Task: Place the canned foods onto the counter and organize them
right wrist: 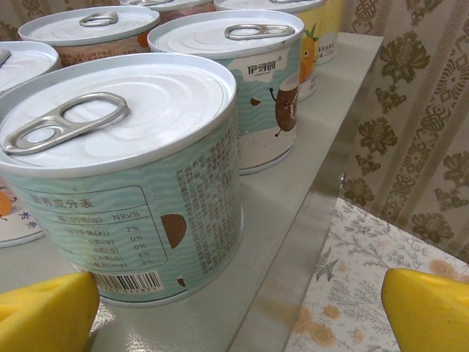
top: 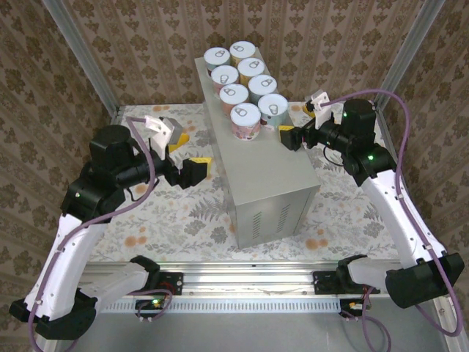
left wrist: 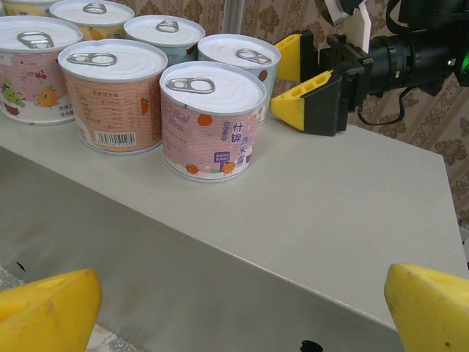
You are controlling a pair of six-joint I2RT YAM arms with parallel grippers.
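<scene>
Top external: 8 cans [top: 245,117] atop counter [top: 267,165]

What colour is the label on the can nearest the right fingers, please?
Pale blue-green; the can shows best in the right wrist view.

Bright, even overhead light; the cans [left wrist: 212,121] cast short, soft shadows. Their lids [right wrist: 117,110] carry mild glare. In the wrist views, yellow fingertips [right wrist: 44,315] at five and seven o'clock look slightly blurred.
</scene>
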